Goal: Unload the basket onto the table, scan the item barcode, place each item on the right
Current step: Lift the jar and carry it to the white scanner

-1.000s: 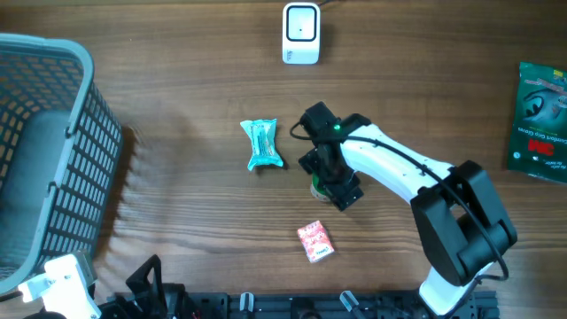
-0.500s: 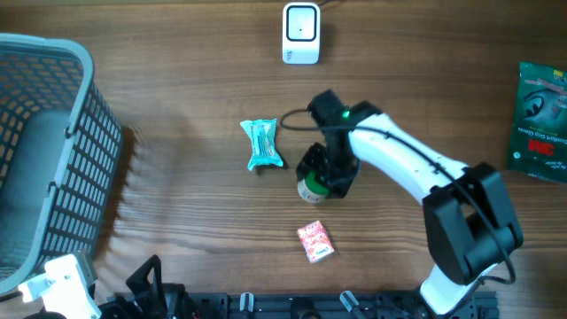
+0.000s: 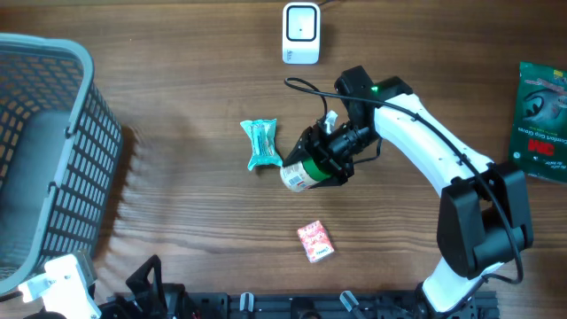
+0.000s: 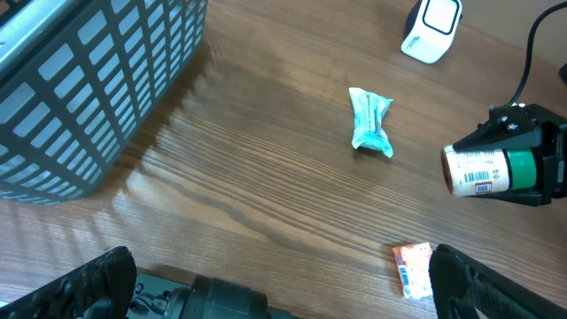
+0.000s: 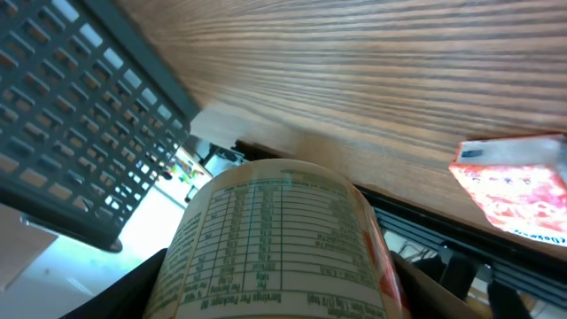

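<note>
Right now the right gripper (image 3: 330,161) is clamped around a small bottle (image 3: 299,175), fingers partway closed on the green-cap end. Bottle is held on its side, white-label end sticking out toward the teal snack packet (image 3: 263,143), close to it but apart. The bottle clears the counter (image 3: 177,97). In the left wrist view the bottle (image 4: 483,170) shows a barcode on the label, facing that camera. In the right wrist view the bottle (image 5: 279,239) fills the middle, nutrition table printed on the label, dark gripper fingers on both sides.

White scanner (image 3: 301,34) stands at the far edge of the counter, well apart from the bottle, cable running off the top. Red packet (image 3: 315,241) lies flat nearer the robot, below the bottle, not touching. Green bag (image 3: 540,120) lies at the far right edge. Grey mesh basket (image 3: 84,62) sits at the left side.

Left gripper (image 4: 282,266) is wide open, holding nothing, high over the near-left edge of the counter; its two dark fingers (image 4: 93,283) show only in the bottom corners of its own view. In the overhead view, the arm barely shows at the bottom left.
</note>
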